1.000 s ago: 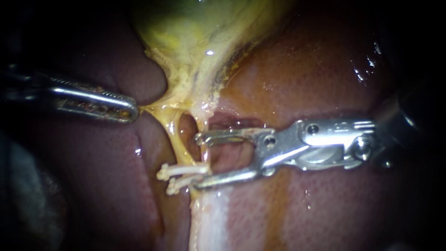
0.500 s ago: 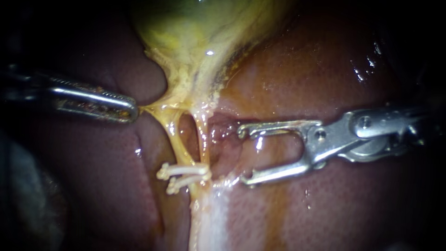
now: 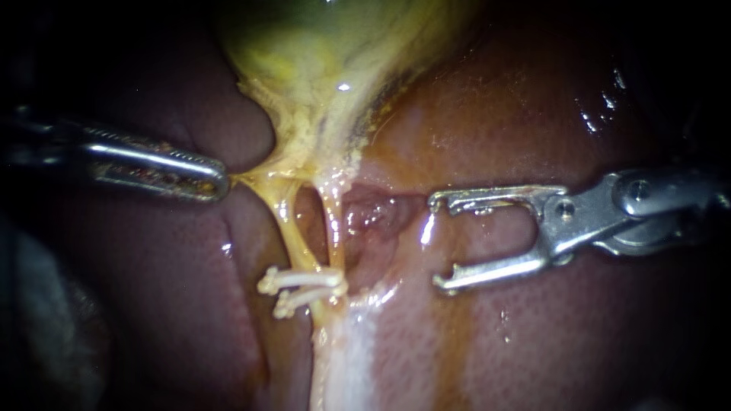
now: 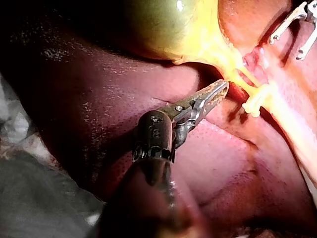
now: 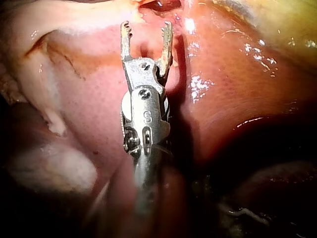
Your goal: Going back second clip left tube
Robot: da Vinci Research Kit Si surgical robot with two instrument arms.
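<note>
Endoscope view: the silver right tool has been drawn back, jaws apart and empty, clear of the thin yellow left tube, where two pale clips are seated. The grey left tool is kept clamped on yellow tissue, and the withdrawal is judged nearly complete.

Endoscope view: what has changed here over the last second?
My right instrument has pulled back from the tubes, toward the side it enters from, jaws open and empty throughout. It took hold of nothing. The two clips stayed put, and my left instrument still holds the yellow tissue as before.
</note>
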